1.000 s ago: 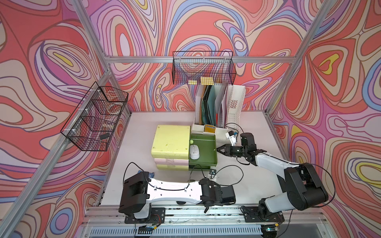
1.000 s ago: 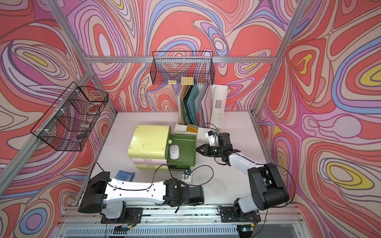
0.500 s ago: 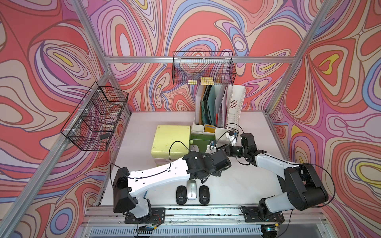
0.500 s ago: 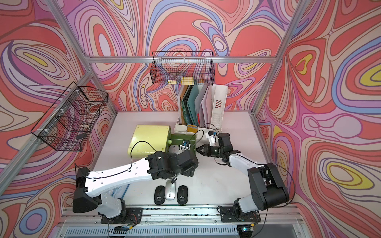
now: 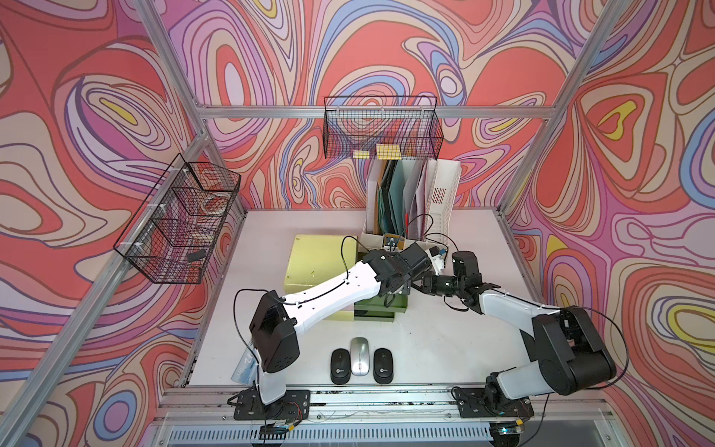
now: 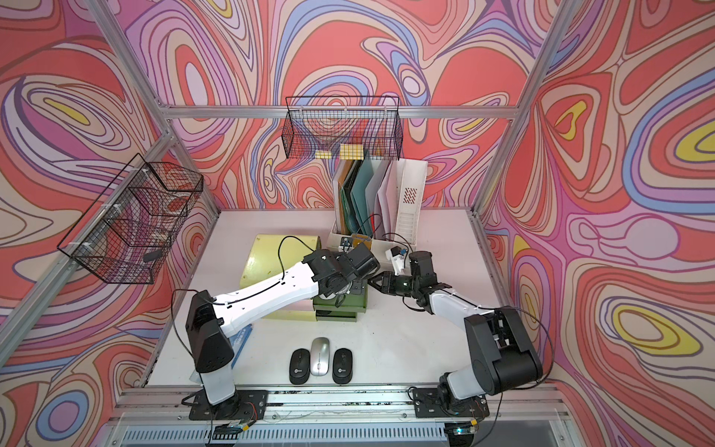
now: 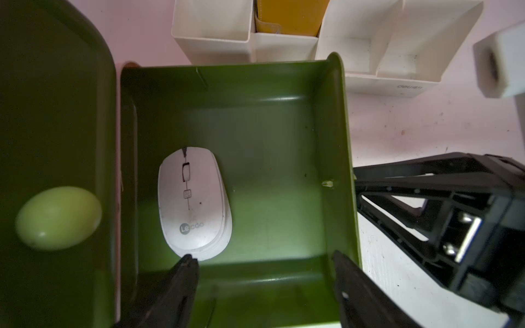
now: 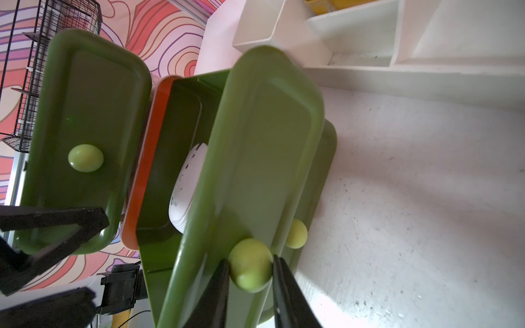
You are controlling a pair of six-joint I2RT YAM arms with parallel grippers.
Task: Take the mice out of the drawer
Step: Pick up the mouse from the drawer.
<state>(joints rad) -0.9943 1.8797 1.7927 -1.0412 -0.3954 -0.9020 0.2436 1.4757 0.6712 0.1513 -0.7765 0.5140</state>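
Swirling walls (image 5: 367,58) of red, pink, purple and blue close me in on the left, right and far sides, framed by aluminium bars (image 5: 271,112). My white tabletop (image 5: 445,340) is scuffed and evenly lit. A far wire basket (image 5: 381,131) hangs on the far wall, a left wire basket (image 5: 182,232) on the left wall. A white file rack (image 5: 441,201) with folders stands at the table's far side.

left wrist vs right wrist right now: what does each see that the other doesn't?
Left wrist only: the white mouse's whole top, and the left tool open over the drawer, holding nothing. Right wrist only: the right tool shut on the drawer's knob, plus a lower drawer's knob. Both: the white mouse lying in the open green drawer, beside the white organizer.
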